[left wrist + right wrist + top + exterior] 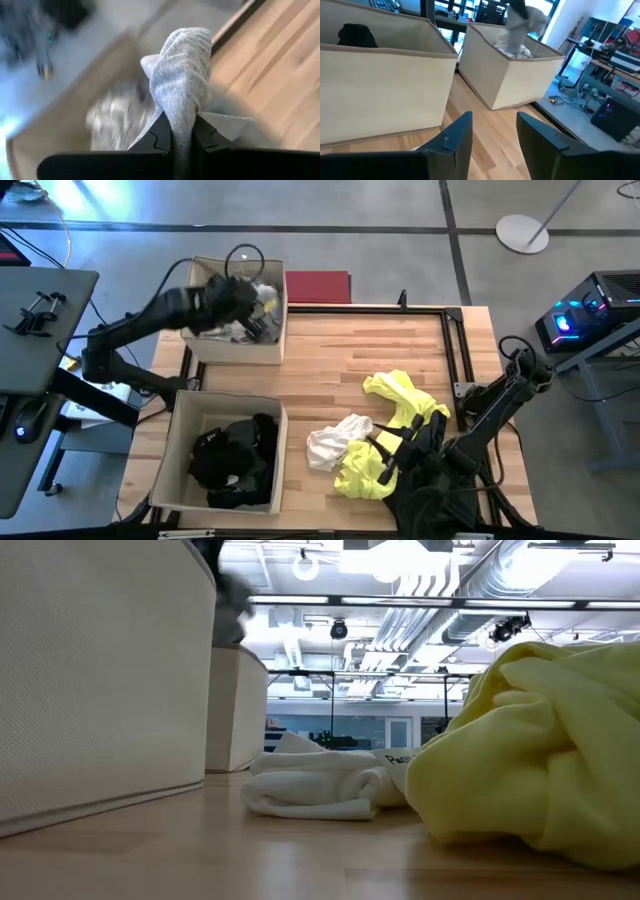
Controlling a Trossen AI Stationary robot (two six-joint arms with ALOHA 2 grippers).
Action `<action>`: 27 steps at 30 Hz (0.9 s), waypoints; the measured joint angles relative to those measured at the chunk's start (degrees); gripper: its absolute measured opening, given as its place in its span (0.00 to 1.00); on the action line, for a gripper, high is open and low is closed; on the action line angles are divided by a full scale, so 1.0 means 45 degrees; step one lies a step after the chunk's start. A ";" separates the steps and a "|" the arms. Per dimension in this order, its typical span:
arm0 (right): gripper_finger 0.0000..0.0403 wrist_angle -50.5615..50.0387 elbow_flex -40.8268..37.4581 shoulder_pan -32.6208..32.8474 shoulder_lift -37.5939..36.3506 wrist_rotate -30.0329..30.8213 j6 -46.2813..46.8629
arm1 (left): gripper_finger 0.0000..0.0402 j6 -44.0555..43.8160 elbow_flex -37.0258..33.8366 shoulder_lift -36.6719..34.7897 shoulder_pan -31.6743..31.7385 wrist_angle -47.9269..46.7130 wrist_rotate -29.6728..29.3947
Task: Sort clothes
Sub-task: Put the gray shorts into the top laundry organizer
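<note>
My left gripper (262, 305) is shut on a light grey garment (181, 80) above the far beige box (236, 350), which holds light clothes (240, 330). It also shows in the right wrist view (522, 20). My right gripper (494, 135) is open and empty at the table's near right, next to the neon yellow garment (400, 415), pointing toward the boxes. A white garment (338, 442) lies on the table against the yellow one. The near beige box (180, 430) holds black clothes (235, 460). My left gripper pinches a bunched fold of the light grey garment (182, 131) between its two fingers (160, 137). The cloth reaches past the fingertips in a thick roll of several layers. It is lifted clear of the table, over the far box.
A flat dark red rectangle (318, 286) lies beyond the table's far edge next to the far box. A black frame (455, 340) runs along the table's far and right sides. Bare wood (350, 350) lies between the boxes and the yellow garment.
</note>
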 joint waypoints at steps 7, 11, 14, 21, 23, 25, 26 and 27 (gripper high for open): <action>0.35 -0.0345 0.0000 0.0000 0.0000 -0.0068 0.0522 | 0.03 0.0664 -0.1187 0.0876 0.3676 -0.0923 0.2795; 0.35 -0.0347 0.0000 0.0000 0.0005 -0.0361 0.0550 | 0.05 0.1258 -0.1940 0.1486 0.4739 -0.0596 0.3294; 0.35 -0.0343 0.0000 -0.0001 0.0005 -0.0454 0.0556 | 0.07 0.1406 -0.2224 0.2013 0.5208 -0.0494 0.3415; 0.35 -0.0342 -0.0005 0.0000 0.0005 -0.0613 0.0552 | 0.26 0.1552 -0.2413 0.2673 0.6074 0.0288 0.3711; 0.35 -0.0339 -0.0005 0.0000 0.0005 -0.0636 0.0552 | 0.34 0.1552 -0.2304 0.2680 0.6410 0.0320 0.4025; 0.35 -0.0342 -0.0005 0.0000 0.0005 -0.0675 0.0550 | 0.42 0.1554 -0.1938 0.2667 0.6756 0.0142 0.4209; 0.35 -0.0343 -0.0005 0.0000 0.0005 -0.0675 0.0547 | 0.46 0.1562 -0.1656 0.2640 0.6912 -0.0013 0.4239; 0.35 -0.0341 -0.0005 0.0000 0.0005 -0.0675 0.0545 | 0.49 0.1559 -0.1326 0.2605 0.7037 -0.0139 0.4240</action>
